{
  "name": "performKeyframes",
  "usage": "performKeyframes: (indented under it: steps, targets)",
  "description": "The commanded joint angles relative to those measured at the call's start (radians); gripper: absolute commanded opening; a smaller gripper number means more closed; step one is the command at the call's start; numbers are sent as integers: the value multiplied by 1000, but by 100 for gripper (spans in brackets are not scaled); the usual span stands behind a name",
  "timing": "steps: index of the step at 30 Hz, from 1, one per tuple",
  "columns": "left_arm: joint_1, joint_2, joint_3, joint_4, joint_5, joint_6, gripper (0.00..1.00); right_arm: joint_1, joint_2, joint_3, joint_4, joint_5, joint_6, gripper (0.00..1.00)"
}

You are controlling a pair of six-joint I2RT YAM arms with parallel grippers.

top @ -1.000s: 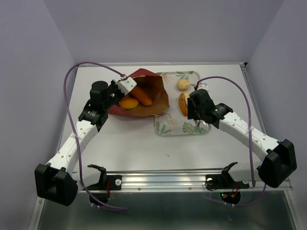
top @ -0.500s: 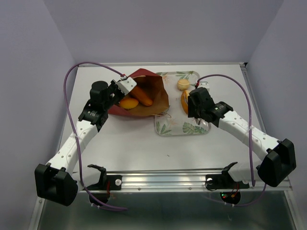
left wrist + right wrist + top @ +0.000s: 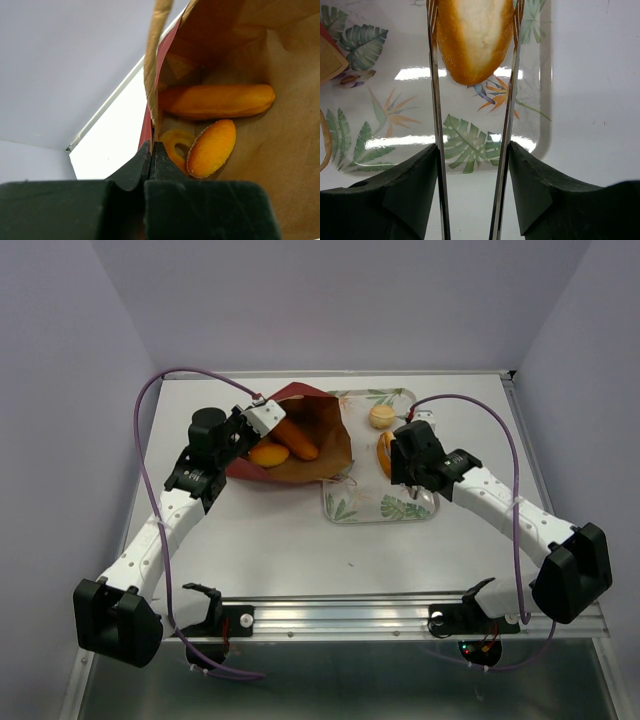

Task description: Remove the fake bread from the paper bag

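left fingers [image 3: 134, 172] clamp the paper bag [image 3: 325, 445] rim to hold it open; beside the bag, right fingers [image 3: 436, 120] straddle a loaf [image 3: 477, 35], grip unclear.

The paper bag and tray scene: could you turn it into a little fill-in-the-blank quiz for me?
1. The left gripper pinches the rim of the paper bag, whose outside is dark ___.
2. The left wrist view shows ___ bread pieces inside it: a long loaf, an oval bun and a ring.
3. On the leaf-patterned tray lies ___ piece: a round bun; an oblong loaf is in the air between the right gripper's fingers.
Missing words: red; three; one.
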Motion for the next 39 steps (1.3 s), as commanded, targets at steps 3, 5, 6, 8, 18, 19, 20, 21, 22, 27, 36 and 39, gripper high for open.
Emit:
performKeyframes:
  steps: [3,5,6,8,18,19,20,21,22,27,36,39]
  targets:
    - [-3,-15,45,69,13,13,0,-11,22,50,76,7,-16,63]
    - [-4,-8,50,70,12,9,0,-11,33,63,79,1,-27,63]
    - [-3,-11,51,69,13,10,0,-20,36,72,77,0,-27,63]
    - [-3,-15,48,70,16,18,0,-21,37,78,79,1,-27,63]
    - [-1,-1,47,86,18,4,0,-30,56,103,77,-5,-28,63]
    - [-3,-3,47,87,19,8,0,-30,51,101,79,0,-24,64]
    - [-3,-3,47,89,18,13,0,-30,48,107,79,1,-24,64]
    - [-1,0,48,87,18,16,0,-30,50,112,79,3,-30,64]
    - [-1,2,54,84,16,16,0,-30,48,116,77,4,-33,64]
    - [-1,-5,50,80,15,28,0,-30,42,127,73,27,-37,64]
    - [0,-18,42,76,7,9,0,-30,-10,190,65,-51,-123,64]
    - [-1,-20,39,78,7,-17,0,-30,-61,216,61,-150,-172,63]
